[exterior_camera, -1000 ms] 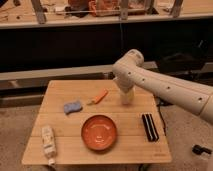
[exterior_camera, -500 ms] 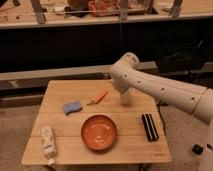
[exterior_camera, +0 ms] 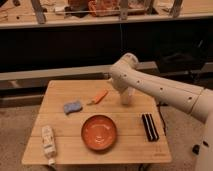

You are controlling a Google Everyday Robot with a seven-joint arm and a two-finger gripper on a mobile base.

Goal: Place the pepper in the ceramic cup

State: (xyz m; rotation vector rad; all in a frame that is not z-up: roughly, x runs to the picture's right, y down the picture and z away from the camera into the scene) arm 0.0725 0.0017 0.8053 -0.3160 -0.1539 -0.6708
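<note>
Wooden table (exterior_camera: 127, 150): slim orange pepper (exterior_camera: 101, 96) untouched; my gripper (exterior_camera: 125, 94) (spread or not, I cannot tell) barely shifted, just leftward; grasp seemingly pending.

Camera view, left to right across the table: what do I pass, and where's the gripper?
bottle → sponge → pepper → cup, gripper right over it → black object. The bowl overlaps the pepper, so it is left out.
</note>
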